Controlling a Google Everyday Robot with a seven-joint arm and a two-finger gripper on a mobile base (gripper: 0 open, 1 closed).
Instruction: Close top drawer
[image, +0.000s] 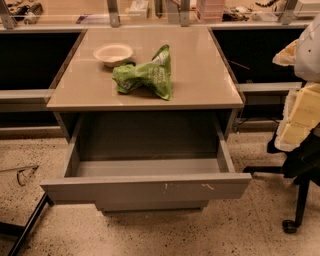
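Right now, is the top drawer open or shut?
Open. The top drawer is pulled far out from under the tabletop, its inside showing. The gripper is not in view.

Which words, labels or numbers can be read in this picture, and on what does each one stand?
Green bag on the countertop: pale print, too blurred to read.
Top drawer front: only scuff marks, no text.
Pincer: not in view.
No text can be read anywhere.

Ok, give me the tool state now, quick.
The tool: not in the camera view, so its state cannot be told. Nothing touches the top drawer, which stands pulled out.
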